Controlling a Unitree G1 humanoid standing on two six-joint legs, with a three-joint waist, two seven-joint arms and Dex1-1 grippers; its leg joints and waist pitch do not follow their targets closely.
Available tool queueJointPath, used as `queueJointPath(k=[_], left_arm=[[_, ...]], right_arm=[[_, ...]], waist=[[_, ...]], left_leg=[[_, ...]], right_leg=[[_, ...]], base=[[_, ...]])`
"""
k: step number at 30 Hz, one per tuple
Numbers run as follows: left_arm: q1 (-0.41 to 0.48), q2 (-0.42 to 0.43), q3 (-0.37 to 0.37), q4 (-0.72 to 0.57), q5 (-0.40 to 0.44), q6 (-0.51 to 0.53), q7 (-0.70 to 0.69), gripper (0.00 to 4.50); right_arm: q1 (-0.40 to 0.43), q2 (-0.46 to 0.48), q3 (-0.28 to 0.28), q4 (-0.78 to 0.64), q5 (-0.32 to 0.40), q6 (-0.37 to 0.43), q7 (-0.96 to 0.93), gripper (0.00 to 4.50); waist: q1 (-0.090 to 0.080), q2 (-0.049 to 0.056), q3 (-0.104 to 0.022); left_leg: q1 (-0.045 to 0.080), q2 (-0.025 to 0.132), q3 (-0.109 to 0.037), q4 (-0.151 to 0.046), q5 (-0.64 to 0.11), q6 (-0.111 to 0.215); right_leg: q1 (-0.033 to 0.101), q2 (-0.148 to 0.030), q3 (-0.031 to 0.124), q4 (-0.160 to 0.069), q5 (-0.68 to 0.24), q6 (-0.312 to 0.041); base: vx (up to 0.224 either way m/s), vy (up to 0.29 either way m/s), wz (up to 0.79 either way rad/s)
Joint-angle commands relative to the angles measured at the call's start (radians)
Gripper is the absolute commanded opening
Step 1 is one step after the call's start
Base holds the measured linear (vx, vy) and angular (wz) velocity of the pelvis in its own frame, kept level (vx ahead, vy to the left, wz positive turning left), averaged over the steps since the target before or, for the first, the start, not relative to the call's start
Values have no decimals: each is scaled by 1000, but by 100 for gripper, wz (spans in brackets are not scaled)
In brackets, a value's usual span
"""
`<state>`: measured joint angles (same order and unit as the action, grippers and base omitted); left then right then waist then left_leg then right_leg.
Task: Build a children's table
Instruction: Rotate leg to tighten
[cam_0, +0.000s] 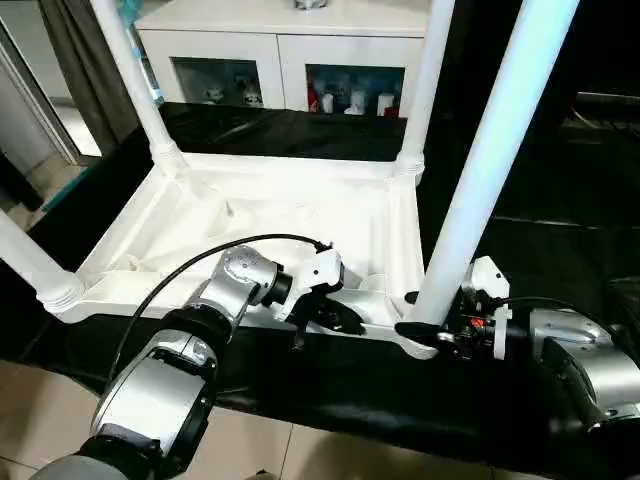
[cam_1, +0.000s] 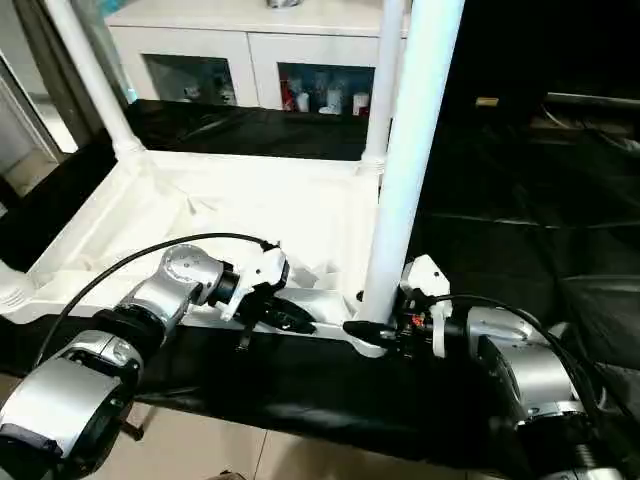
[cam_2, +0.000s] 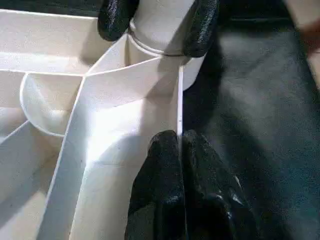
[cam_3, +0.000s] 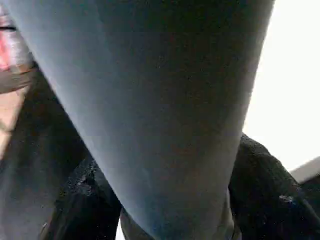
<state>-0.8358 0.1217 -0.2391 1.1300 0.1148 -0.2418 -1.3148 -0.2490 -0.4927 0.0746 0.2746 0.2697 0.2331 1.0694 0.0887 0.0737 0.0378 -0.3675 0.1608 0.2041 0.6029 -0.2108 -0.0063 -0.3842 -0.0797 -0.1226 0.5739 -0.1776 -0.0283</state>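
From the head views, the children's table top (cam_0: 270, 225) lies upside down mid-frame on the black-sheeted counter (cam_0: 330, 385), three legs already standing. The right pincer (cam_0: 418, 332) pinches the fourth leg (cam_0: 490, 160) at the lower-right socket; I'd keep it plumb while pressing. A glass-door cabinet (cam_0: 290, 55) stands upper centre.

Left wrist view: the left pincer (cam_2: 180, 150), pressed together, braces the top's edge wall.

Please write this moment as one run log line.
left gripper: shut on tabletop rim | right gripper: shut on fourth leg | three legs seated
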Motion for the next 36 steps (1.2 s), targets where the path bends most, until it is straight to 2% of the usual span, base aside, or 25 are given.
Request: queueJointPath(k=[1, 2, 3, 5, 7, 8, 10, 11, 12, 14, 15, 16, 17, 18, 19, 21, 22, 26, 27, 29, 30, 31, 32, 33, 36], left_arm=[[-41, -36, 28, 28, 7, 20, 171, 0], [-56, -54, 43, 47, 10, 39, 266, 0], [-57, -56, 44, 48, 11, 41, 274, 0], [-79, -99, 63, 68, 7, 76, 396, 0], [-86, -112, 67, 74, 9, 85, 440, 0], [-102, -149, 74, 90, 10, 107, 544, 0], [-110, -169, 77, 100, 10, 115, 598, 0], [-116, -182, 76, 108, 13, 115, 632, 0], [-119, -190, 74, 112, 16, 114, 650, 0], [-124, -209, 70, 118, 24, 105, 665, 0], [-124, -211, 70, 119, 25, 104, 663, 0], [-123, -215, 65, 120, 33, 96, 652, 0], [-121, -214, 60, 119, 38, 89, 646, 0], [-120, -212, 56, 118, 41, 82, 638, 0], [-120, -212, 56, 118, 41, 82, 638, 0], [-114, -202, 52, 115, 42, 68, 614, 0], [-112, -198, 50, 116, 42, 63, 609, 0], [-107, -185, 41, 119, 47, 47, 584, 0], [-106, -184, 40, 120, 48, 46, 581, 0], [-102, -173, 35, 120, 53, 36, 556, 0], [-102, -173, 35, 120, 53, 36, 556, 0], [-100, -169, 34, 120, 54, 29, 545, 0], [-97, -164, 33, 118, 52, 20, 524, 0], [-95, -163, 34, 117, 50, 17, 516, 0], [-92, -163, 36, 115, 44, 11, 498, 0]], right_arm=[[4, 41, 45, 23, -30, 9, -49, 247], [0, 72, 40, 58, -69, 0, -134, 244], [0, 74, 40, 61, -72, 0, -141, 240], [-24, 142, 8, 138, -122, -7, -334, 236], [-35, 167, -10, 163, -128, -3, -402, 235], [-64, 233, -62, 215, -125, 12, -563, 232], [-81, 267, -90, 239, -123, 16, -644, 216], [-95, 292, -108, 260, -125, 13, -700, 211], [-106, 308, -118, 276, -128, 9, -734, 209], [-127, 340, -116, 304, -150, -8, -784, 209], [-129, 344, -110, 306, -157, -13, -784, 209], [-132, 353, -85, 308, -179, -40, -773, 209], [-132, 352, -76, 305, -184, -52, -764, 209], [-129, 350, -69, 299, -182, -64, -742, 258], [-129, 350, -69, 299, -182, -64, -742, 258], [-122, 335, -76, 272, -155, -74, -678, 273], [-120, 323, -77, 259, -148, -76, -648, 279], [-97, 254, -53, 202, -128, -92, -512, 314], [-93, 244, -51, 193, -125, -94, -490, 314], [-48, 149, -51, 121, -89, -82, -348, 314], [-48, 149, -51, 121, -89, -82, -348, 314], [-22, 91, -62, 87, -66, -74, -274, 314], [14, 10, -93, 44, -28, -54, -180, 314], [25, -13, -106, 32, -15, -45, -155, 314], [50, -68, -139, 1, 22, -17, -90, 314]], waist=[[-7, -27, -52], [-10, -30, -49], [-13, -32, -50], [-19, -30, -48], [-35, -29, -49], [-41, -27, -50], [-50, -29, -51], [-57, -22, -52], [-60, -21, -52], [-65, -21, -54], [-66, -16, -53], [-67, -20, -54], [-66, -19, -53], [-67, -20, -53], [-68, -20, -54], [-67, -19, -54], [-66, -24, -54], [-64, -27, -54], [-65, -27, -53], [-59, -30, -53], [-58, -30, -55], [-55, -31, -56], [-50, -33, -56], [-46, -32, -55], [-45, -35, -54]], left_leg=[[13, 88, -42, -72, -173, 90], [15, 87, -44, -74, -183, 78], [15, 87, -45, -75, -185, 70], [17, 84, -46, -77, -188, 59], [19, 83, -49, -79, -202, 48], [18, 83, -50, -78, -201, 51], [16, 82, -51, -78, -205, 49], [14, 81, -51, -78, -203, 51], [11, 82, -52, -78, -199, 53], [10, 79, -49, -75, -189, 69], [8, 78, -51, -76, -192, 71], [11, 77, -48, -74, -198, 77], [10, 77, -48, -75, -198, 81], [10, 79, -49, -75, -201, 84], [11, 80, -49, -75, -200, 84], [10, 81, -49, -75, -201, 92], [8, 82, -49, -75, -196, 100], [8, 80, -46, -70, -192, 122], [5, 79, -46, -71, -189, 125], [6, 80, -45, -68, -179, 139], [4, 79, -45, -67, -167, 146], [4, 80, -45, -66, -156, 154], [4, 79, -44, -64, -152, 166], [1, 80, -43, -62, -149, 180], [-5, 77, -44, -61, -145, 186]], right_leg=[[40, -107, 67, -81, -314, -167], [41, -106, 66, -86, -345, -156], [41, -106, 66, -85, -351, -153], [40, -107, 66, -92, -377, -146], [39, -106, 65, -94, -386, -144], [41, -106, 66, -94, -374, -146], [43, -106, 65, -94, -358, -154], [43, -105, 66, -92, -331, -163], [45, -106, 67, -91, -317, -165], [44, -105, 66, -87, -278, -176], [47, -105, 66, -87, -281, -175], [46, -105, 66, -90, -288, -170], [47, -106, 66, -90, -290, -171], [47, -104, 66, -90, -287, -172], [47, -104, 66, -88, -281, -173], [48, -105, 67, -87, -270, -178], [51, -106, 67, -84, -260, -182], [51, -106, 67, -85, -262, -181], [52, -105, 67, -84, -261, -180], [53, -105, 66, -87, -271, -168], [56, -104, 65, -84, -260, -167], [52, -101, 65, -81, -241, -170], [56, -102, 64, -81, -238, -166], [57, -100, 63, -80, -236, -165], [56, -98, 57, -83, -260, -155]], base=[[0, 0, 0], [0, 0, 0], [0, 0, 0], [0, 0, 0], [0, 0, 0], [0, 0, 0], [0, 0, 0], [0, 0, 0], [0, 0, 0], [0, 0, 0], [0, 0, 0], [0, 0, 0], [0, 0, 0], [0, 0, 0], [0, 0, 0], [0, 0, 0], [0, 0, 0], [0, 0, 0], [0, 0, 0], [0, 0, 0], [0, 0, 0], [0, 0, 0], [0, 0, 0], [0, 0, 0], [0, 0, 0]])
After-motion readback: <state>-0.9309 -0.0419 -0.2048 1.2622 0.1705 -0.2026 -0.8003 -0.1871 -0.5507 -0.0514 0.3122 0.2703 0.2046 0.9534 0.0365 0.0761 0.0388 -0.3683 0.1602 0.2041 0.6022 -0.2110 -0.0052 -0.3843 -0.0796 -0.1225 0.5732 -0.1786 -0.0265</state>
